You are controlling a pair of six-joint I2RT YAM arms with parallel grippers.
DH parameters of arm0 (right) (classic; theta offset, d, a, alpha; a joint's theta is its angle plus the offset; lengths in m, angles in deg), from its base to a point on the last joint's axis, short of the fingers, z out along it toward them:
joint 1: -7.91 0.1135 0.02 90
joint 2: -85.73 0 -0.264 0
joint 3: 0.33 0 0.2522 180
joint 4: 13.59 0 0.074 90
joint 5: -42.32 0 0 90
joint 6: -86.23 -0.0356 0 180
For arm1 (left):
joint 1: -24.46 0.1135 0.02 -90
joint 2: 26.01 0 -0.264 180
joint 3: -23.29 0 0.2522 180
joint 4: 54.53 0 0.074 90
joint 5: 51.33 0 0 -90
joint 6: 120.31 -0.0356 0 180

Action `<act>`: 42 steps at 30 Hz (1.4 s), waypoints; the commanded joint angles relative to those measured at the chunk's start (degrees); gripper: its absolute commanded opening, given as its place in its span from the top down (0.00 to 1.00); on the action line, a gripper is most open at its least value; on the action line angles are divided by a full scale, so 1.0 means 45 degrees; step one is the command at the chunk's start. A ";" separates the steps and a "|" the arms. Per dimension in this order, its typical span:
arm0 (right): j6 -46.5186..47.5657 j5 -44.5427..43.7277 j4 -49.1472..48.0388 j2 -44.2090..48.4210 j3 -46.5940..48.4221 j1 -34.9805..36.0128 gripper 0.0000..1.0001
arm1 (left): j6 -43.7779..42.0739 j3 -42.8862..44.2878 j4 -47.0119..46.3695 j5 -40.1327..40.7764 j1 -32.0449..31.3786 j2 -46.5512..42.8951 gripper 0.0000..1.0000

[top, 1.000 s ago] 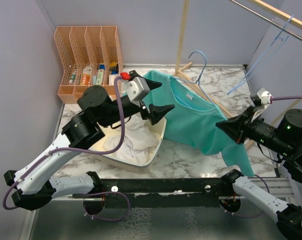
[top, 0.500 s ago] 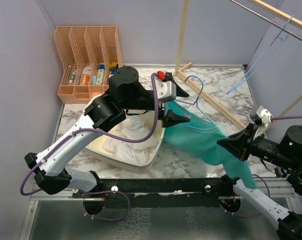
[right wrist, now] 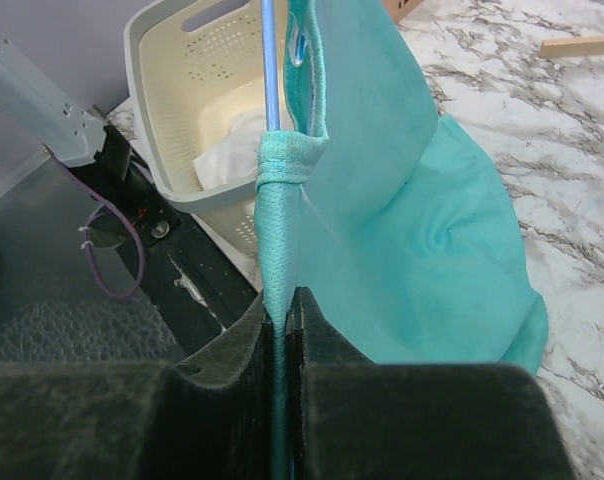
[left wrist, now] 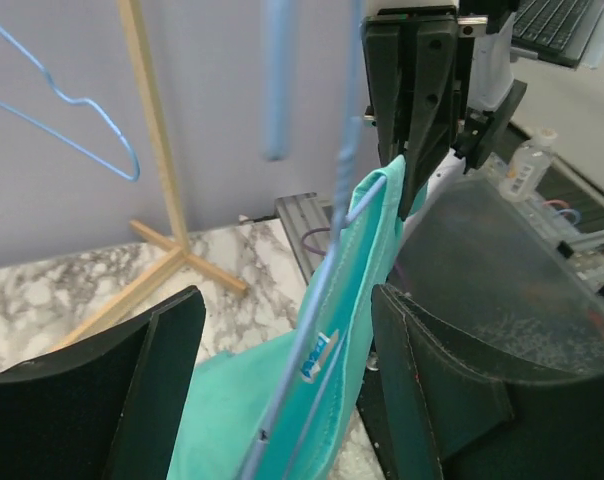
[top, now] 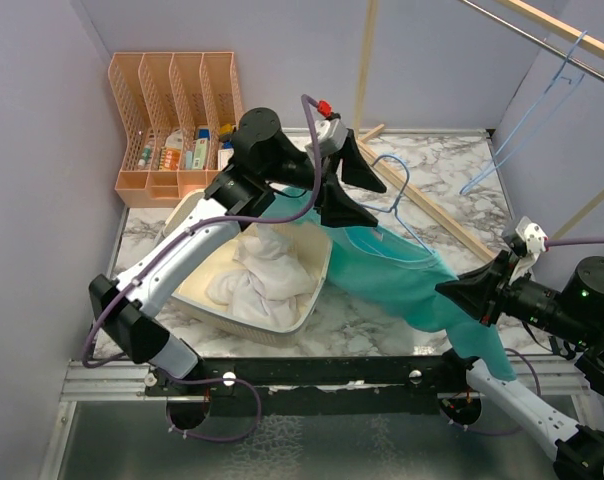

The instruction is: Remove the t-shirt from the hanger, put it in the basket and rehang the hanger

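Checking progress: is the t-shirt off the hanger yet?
Still on: the blue hanger runs into the teal t-shirt.

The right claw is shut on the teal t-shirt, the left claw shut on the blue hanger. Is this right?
No: the left claw is open, the blue hanger between its fingers, as the left wrist view shows. The rest holds.

You have bright, even overhead light in all three views, with only soft shadows on the table (top: pixel 452 160). On your left wrist view the hanger (left wrist: pixel 279 80) blurs close to the lens. On your right wrist view the right gripper (right wrist: pixel 280 305) looks dark and unfocused, and the t-shirt (right wrist: pixel 402 200) is sharp.
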 commanded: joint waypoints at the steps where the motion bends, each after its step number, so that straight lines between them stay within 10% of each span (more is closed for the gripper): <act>1: -0.0085 0.0382 -0.0492 0.0202 -0.0081 0.0032 0.94 | 0.2880 0.0706 -0.2337 -0.1790 0.0023 0.0965 0.32; 6: -0.0132 0.0297 -0.0629 0.0138 -0.0100 0.0032 0.94 | 0.1773 0.0897 -0.1040 -0.1386 0.0013 0.0884 0.45; 11: -0.0179 0.0075 -0.0724 0.0121 -0.0200 0.0032 0.94 | 0.1040 0.1014 -0.0076 -0.1229 0.0027 0.0836 1.00; 19: -0.0337 -0.0491 -0.0812 0.0185 -0.0477 0.0032 0.91 | 0.0748 0.0627 -0.0363 -0.1093 0.0212 0.0506 1.00; 26: -0.1006 -0.1640 -0.0528 0.0898 -0.0430 0.0032 0.41 | 0.1557 0.1167 -0.1423 -0.1066 0.0822 0.0826 1.00; 31: -0.1372 -0.2648 0.0019 0.1612 -0.0285 0.0021 0.31 | 0.1847 0.1804 -0.1625 -0.1091 0.1601 0.0878 1.00; 36: -0.1442 -0.3076 0.0066 0.1713 -0.0504 0.0024 0.46 | 0.2704 0.1618 -0.2689 -0.1292 0.2066 0.0562 1.00; 42: -0.2168 -0.4953 -0.0393 0.1570 -0.1033 0.0031 0.99 | 0.2766 0.1153 -0.3000 -0.1184 0.2204 0.0103 1.00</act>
